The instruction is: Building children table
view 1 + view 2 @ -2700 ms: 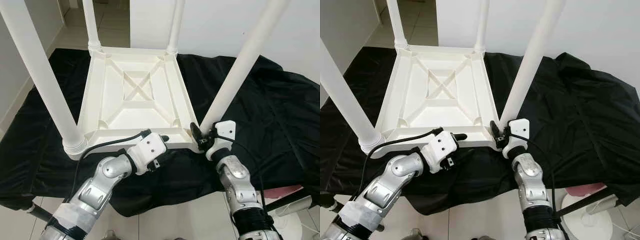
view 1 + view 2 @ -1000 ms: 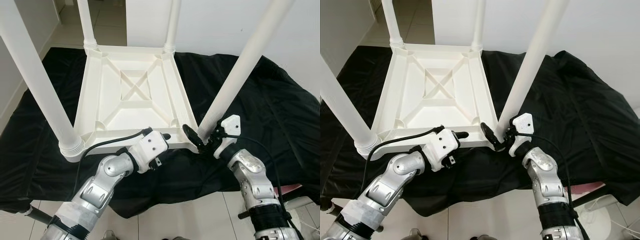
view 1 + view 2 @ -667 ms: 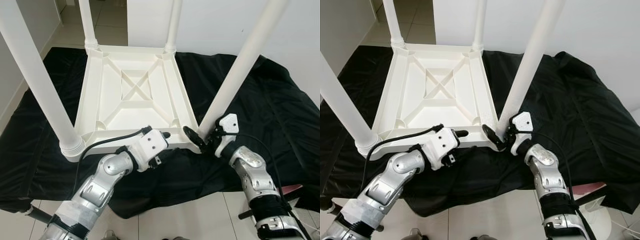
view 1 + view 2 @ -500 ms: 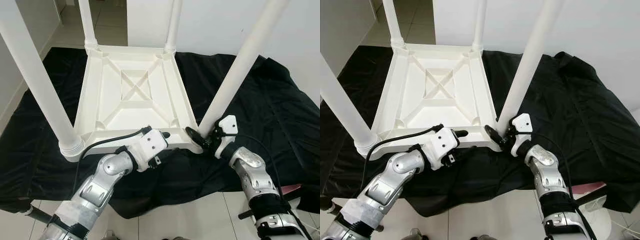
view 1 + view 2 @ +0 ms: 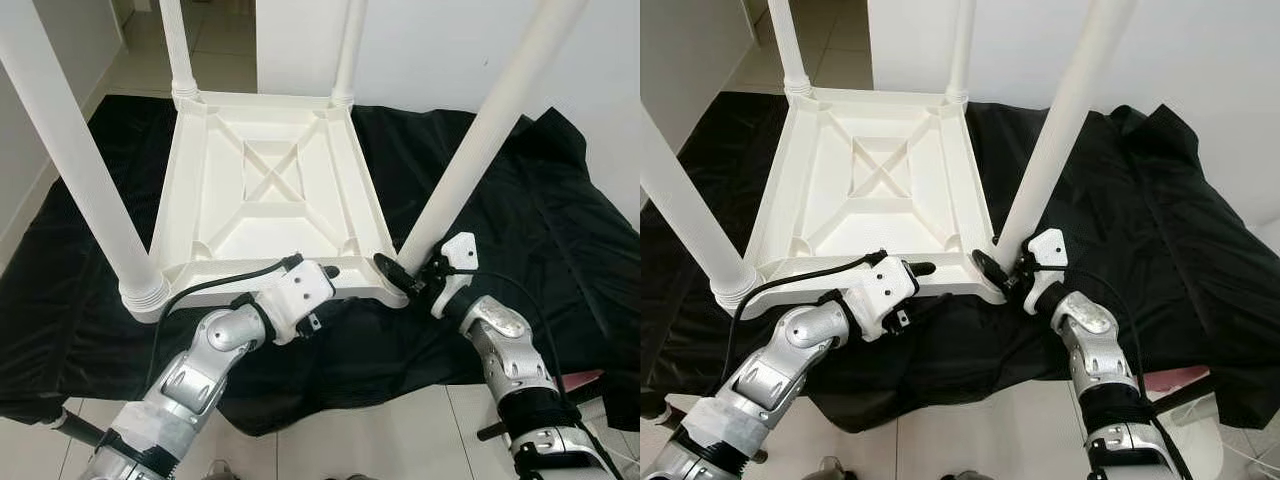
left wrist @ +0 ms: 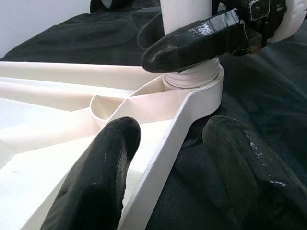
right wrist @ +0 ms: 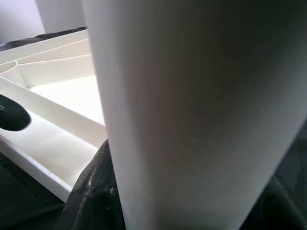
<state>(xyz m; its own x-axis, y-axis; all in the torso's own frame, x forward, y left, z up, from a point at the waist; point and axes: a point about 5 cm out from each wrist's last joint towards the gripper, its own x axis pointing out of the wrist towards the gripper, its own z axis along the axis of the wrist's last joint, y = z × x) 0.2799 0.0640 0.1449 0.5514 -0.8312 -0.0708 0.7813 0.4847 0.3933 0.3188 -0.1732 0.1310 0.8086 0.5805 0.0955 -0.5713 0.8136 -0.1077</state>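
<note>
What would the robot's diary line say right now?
step: fixing table leg | right end effector: around leg base | left end effector: straddling table rim | cloth underneath

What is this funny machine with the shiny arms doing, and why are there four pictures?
It is a robot building a small table. Two pictures come from its head, and one from each wrist. The white plastic table lies upside down on a black cloth, legs pointing up. The left gripper has its jaws open around the table's near edge, steadying it. The right gripper has its jaws closed around the bottom of the near right white leg, where it joins the table's corner.
</note>
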